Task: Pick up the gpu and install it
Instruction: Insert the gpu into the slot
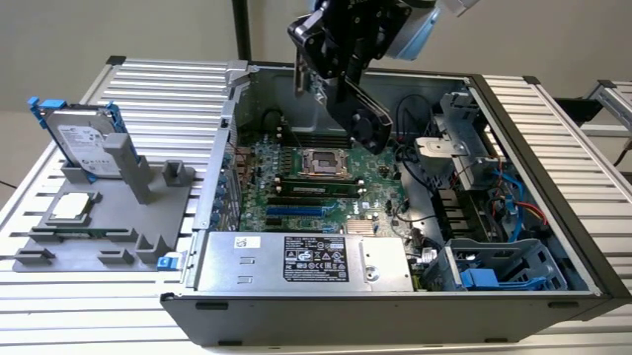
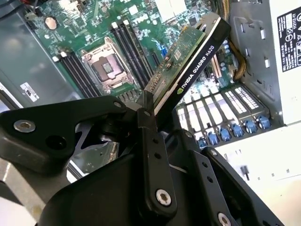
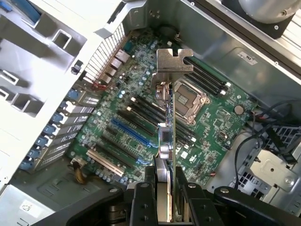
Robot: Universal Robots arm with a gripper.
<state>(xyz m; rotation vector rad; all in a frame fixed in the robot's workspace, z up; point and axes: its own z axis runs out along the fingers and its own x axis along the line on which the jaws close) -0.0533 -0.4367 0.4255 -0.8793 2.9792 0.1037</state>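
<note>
The gpu hangs tilted in the air over the open computer case, above the green motherboard. My gripper is shut on the card's upper part. In the second wrist view the gpu shows its green board and black shroud edge, clamped between my fingers. In the first wrist view the gpu is seen edge-on with its silver end bracket farthest from my gripper. It hovers over the CPU socket and the long slots, touching none of them.
A grey fixture at the exterior view's left holds a silver hard drive in a blue frame and a small square CPU chip. Inside the case are the power supply, a drive cage and loose cables.
</note>
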